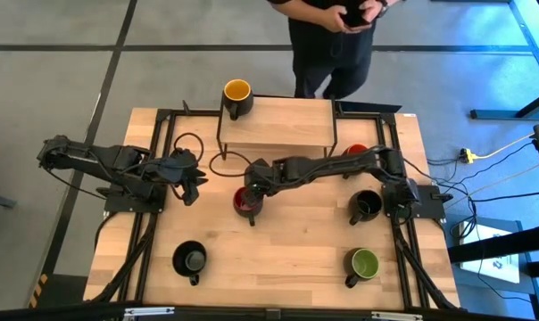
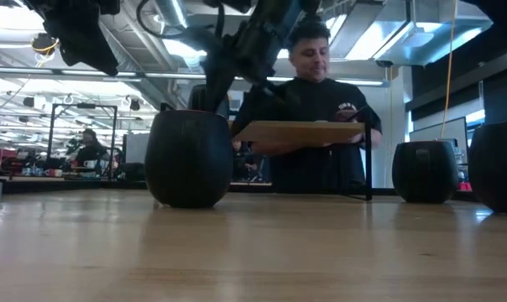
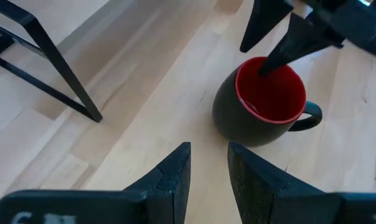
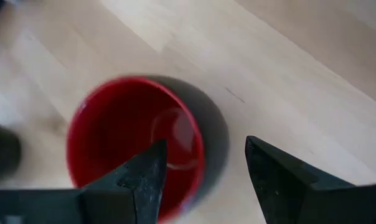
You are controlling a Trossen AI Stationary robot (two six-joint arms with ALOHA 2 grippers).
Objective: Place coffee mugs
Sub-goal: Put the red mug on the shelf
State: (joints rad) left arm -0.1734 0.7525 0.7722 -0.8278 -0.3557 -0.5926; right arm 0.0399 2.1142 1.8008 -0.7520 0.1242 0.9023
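Observation:
A mug with a red inside (image 1: 243, 198) stands upright on its base near the table's middle, handle toward the near edge. My right gripper (image 4: 203, 180) hangs open over it, pointing steeply down. One finger (image 3: 281, 53) dips into the mug's mouth and the other (image 3: 259, 25) stands outside its wall. My left gripper (image 3: 210, 168) is open, clear of the table to the mug's left (image 1: 191, 183), with nothing between its fingers. A yellow-inside mug (image 1: 237, 94) stands on the wooden shelf's (image 1: 283, 125) left end.
More mugs stand on the table: a black one (image 1: 190, 259) near left, a green-inside one (image 1: 362, 263) near right, a black one (image 1: 366, 205) at right, and a red-inside one (image 1: 356, 151) partly under my right arm. A person (image 1: 332, 36) stands beyond the far edge.

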